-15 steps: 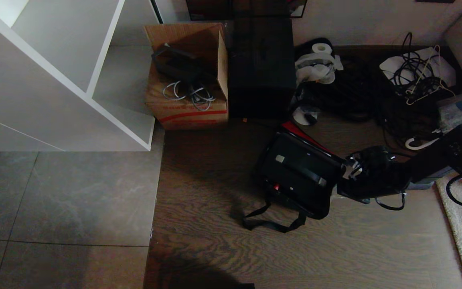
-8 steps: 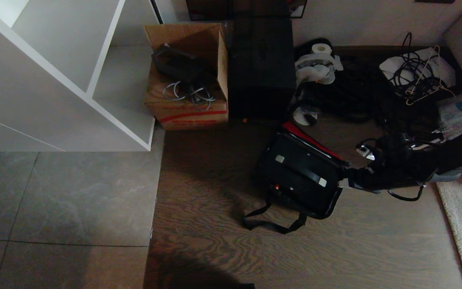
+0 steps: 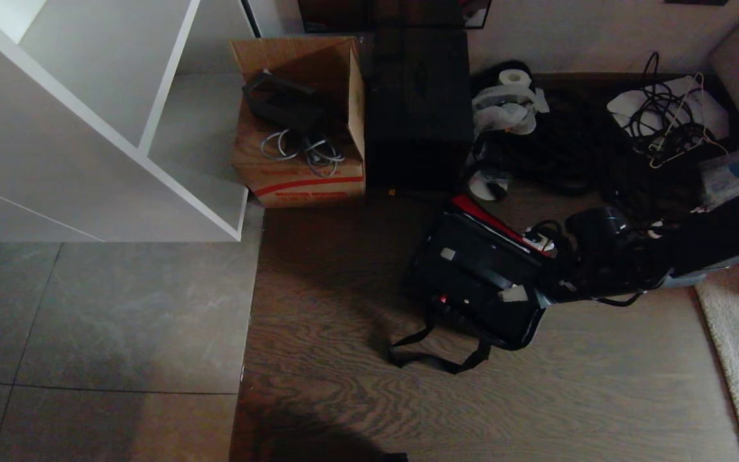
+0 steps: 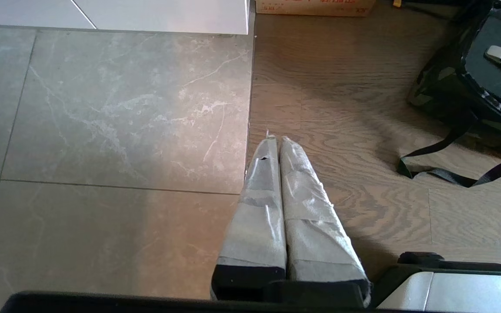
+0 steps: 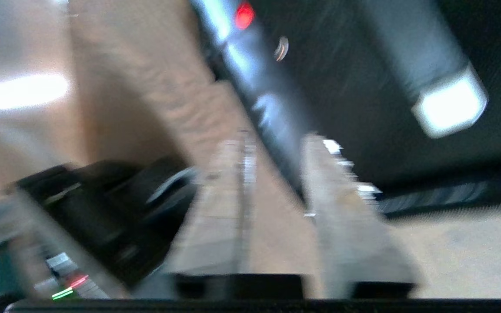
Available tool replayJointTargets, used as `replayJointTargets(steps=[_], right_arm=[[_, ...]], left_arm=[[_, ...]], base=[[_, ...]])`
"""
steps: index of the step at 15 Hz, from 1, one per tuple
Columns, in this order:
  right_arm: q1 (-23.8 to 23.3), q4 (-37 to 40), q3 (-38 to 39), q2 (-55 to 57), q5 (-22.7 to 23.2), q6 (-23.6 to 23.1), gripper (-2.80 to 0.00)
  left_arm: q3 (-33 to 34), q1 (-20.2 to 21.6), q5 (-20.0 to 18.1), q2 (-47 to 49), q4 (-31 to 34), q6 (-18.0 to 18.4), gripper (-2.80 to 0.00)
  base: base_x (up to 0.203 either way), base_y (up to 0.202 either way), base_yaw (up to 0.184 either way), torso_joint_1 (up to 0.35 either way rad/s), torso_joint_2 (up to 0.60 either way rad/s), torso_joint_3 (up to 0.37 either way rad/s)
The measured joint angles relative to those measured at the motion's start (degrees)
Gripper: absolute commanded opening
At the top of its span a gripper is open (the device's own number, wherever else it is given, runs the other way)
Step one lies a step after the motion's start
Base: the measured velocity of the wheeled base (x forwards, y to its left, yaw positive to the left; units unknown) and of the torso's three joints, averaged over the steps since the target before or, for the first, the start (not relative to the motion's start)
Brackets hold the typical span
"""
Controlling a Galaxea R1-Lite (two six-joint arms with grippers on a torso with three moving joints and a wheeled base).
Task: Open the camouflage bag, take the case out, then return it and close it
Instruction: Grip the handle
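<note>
Black on its sides and straps, with red trim along its far edge, the camouflage bag (image 3: pixel 475 285) lies on the wooden floor (image 3: pixel 356 398) in the right half of the head view, its dark flat panel facing up. A loose black strap (image 3: pixel 437 356) trails from its near side across the boards. Two small pale tabs (image 3: pixel 514 294) show on the panel, one near the far corner and one near the right edge.

At that right edge sits the right hand (image 3: pixel 546 296), reaching in from the right on a dark arm draped with cables. In the right wrist view its two taped fingers (image 5: pixel 228 200) stand apart with a clear gap between them, and the bag's edge runs down into that gap; the blur hides whether either finger touches it, so the right hand is released rather than clenched.

The left hand (image 4: pixel 276 143) hangs parked over the seam between the grey tiles (image 3: pixel 100 308) and the wood, well apart from the bag, its two wrapped fingers pressed together with nothing between them.

Behind the bag, against the wall, stands a plain black box (image 3: pixel 417 109), and just beside that on the left a cardboard box (image 3: pixel 299 122) holding grey cables. A white shelf unit (image 3: pixel 87 115) fills the upper left. To the right of the black box lie tangled black cables (image 3: pixel 575 154) and white tape rolls (image 3: pixel 510 96), and a pale rug (image 3: pixel 738 359) edges the far right.
</note>
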Motion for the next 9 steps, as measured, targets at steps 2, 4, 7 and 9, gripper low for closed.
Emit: replayJointTargets(steps=[2,4,7,9], right_arm=[[1.61,-0.87,-2.42,1.14,-8.29,-4.21,0.0],[3.22,-4.84,-1.25,1.97,-13.77,-9.18,0.0],[4.17,-16.56,2.03,3.18,-16.27,-19.53,0.0],[5.85,-22.69,3.88,4.13,-19.93,-21.41,0.0]], left_arm=[[0.0,0.0,0.0,0.0,-0.02,0.0,-2.8],[0.0,0.0,0.0,0.0,0.0,0.02,-2.8],[0.0,0.0,0.0,0.0,-0.02,0.02,-2.8],[0.0,0.0,0.0,0.0,0.0,0.03,-2.8]], base=[[0.0,0.0,0.0,0.0,0.0,0.0],[0.0,0.0,0.0,0.0,0.0,0.0],[0.0,0.0,0.0,0.0,0.0,0.0],[0.0,0.0,0.0,0.0,0.0,0.0]])
